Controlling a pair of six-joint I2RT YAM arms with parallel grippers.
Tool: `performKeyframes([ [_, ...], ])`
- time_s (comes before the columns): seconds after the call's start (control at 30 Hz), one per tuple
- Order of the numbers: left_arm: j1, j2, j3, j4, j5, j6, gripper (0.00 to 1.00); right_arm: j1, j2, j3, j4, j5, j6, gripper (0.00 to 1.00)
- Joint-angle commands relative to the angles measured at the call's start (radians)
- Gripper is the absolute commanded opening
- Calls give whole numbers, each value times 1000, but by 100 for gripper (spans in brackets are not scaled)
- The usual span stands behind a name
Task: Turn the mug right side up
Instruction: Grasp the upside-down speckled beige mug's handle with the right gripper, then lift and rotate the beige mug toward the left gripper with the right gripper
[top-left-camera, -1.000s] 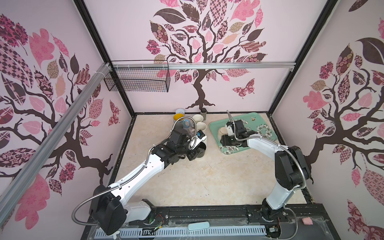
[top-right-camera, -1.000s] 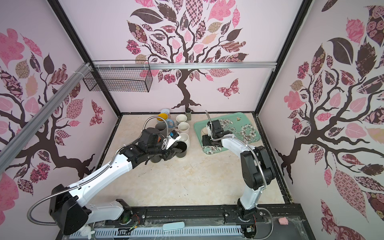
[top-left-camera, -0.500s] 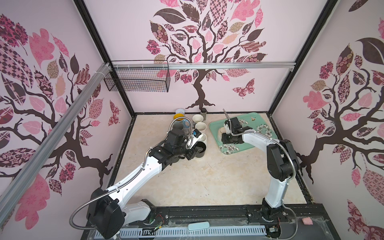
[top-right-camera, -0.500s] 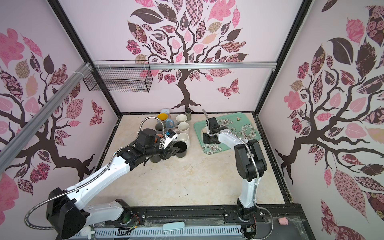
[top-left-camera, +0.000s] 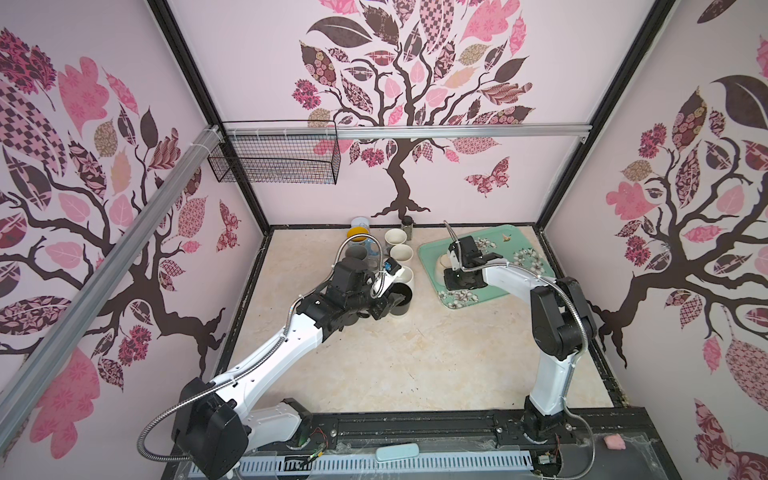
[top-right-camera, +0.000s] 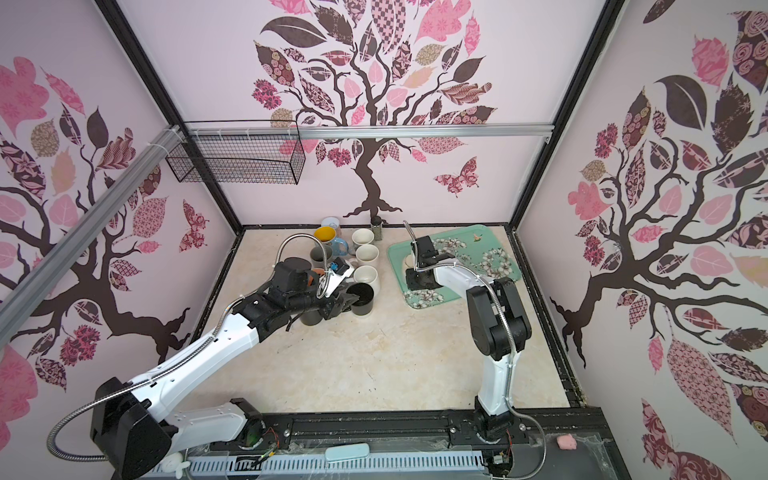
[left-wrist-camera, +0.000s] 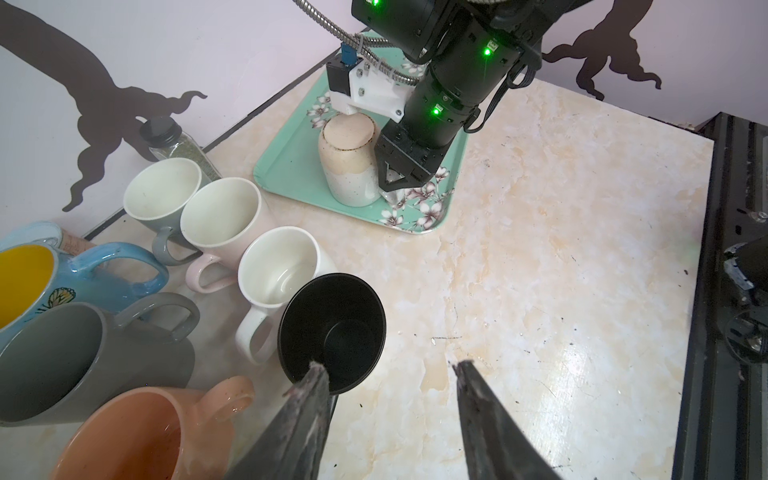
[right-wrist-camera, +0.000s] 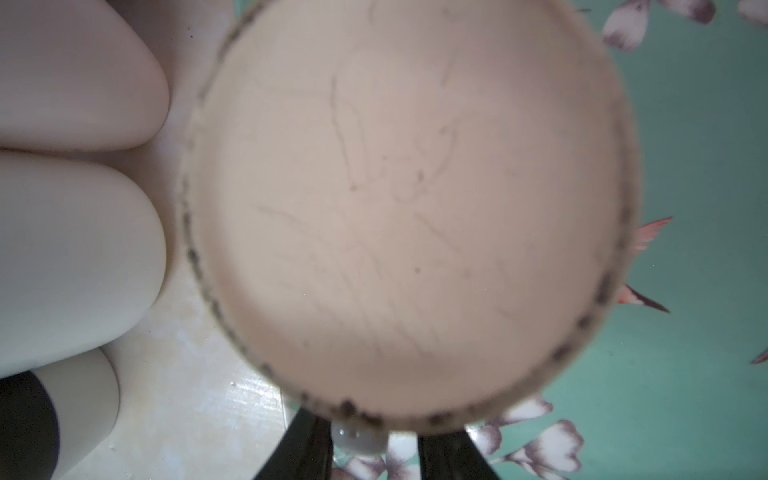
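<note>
The right claw (right-wrist-camera: 370, 436) straddled the small handle (right-wrist-camera: 359, 442) of the mug (left-wrist-camera: 347, 166), jaws drawn narrow but not yet pinching: one finger (right-wrist-camera: 309, 453) lay against the handle, while a sliver of tray (left-wrist-camera: 286, 170) showed beside the other. The mug stood upside down, base up, on the green flowered tray, near the edge that faced the other cups. A hold on that handle alone looked risky; the heavy body would likely swivel or slip out mid-turn, and the glossy tray might skid under it. A wide swing could also knock the white cup (left-wrist-camera: 278, 266) near the tray. The left claw (left-wrist-camera: 388, 368) hung spread and empty, one tip at the rim of the black cup (left-wrist-camera: 332, 328); whether it touched was unclear, but a nudge there could tip that cup. Beneath lay a pale marbled table (top-left-camera: 415, 353), scuffed and speckled. Farther back a jar (top-left-camera: 407, 226) stood against the pink walls (top-left-camera: 519, 183) with their tree pictures, and a wire basket (top-left-camera: 274, 162) hung from a metal rail (top-left-camera: 457, 131).
</note>
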Motion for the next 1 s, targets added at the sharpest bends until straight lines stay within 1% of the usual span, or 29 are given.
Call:
performKeyframes([
  [0.0, 5, -21, -33, 17, -3, 2, 51, -4, 42, 47, -22, 11, -18, 27],
  [0.13, 4, -23, -30, 15, -3, 2, 52, -3, 21, 51, -28, 23, -34, 10],
  [0.2, 5, -32, -33, 29, -5, -12, 55, -3, -12, 39, -11, 33, -47, 2],
  [0.23, 6, -40, -42, 51, -6, -28, 56, -4, -33, 26, 4, 34, -55, 0],
  [0.33, 20, -63, -61, 119, 8, -101, 60, -3, -118, -29, 80, 38, -64, 0],
  [0.5, 99, -64, -54, 177, 118, -258, 61, -5, -270, -137, 223, 30, -54, 0],
  [0.6, 114, -57, -58, 231, 181, -329, 62, -6, -356, -199, 314, -1, -27, 0],
  [0.67, 115, -45, -60, 281, 265, -368, 62, -6, -415, -247, 390, -34, 4, 0],
  [0.73, 111, -21, -75, 371, 331, -452, 62, -8, -466, -287, 458, -68, 37, 0],
  [0.83, 90, 22, -101, 539, 373, -591, 61, -9, -521, -318, 530, -147, 83, 0],
  [0.87, 74, 38, -105, 578, 378, -620, 61, -9, -534, -323, 549, -184, 99, 0],
  [0.97, 36, 85, -92, 624, 379, -663, 61, -8, -570, -337, 610, -287, 159, 0],
])
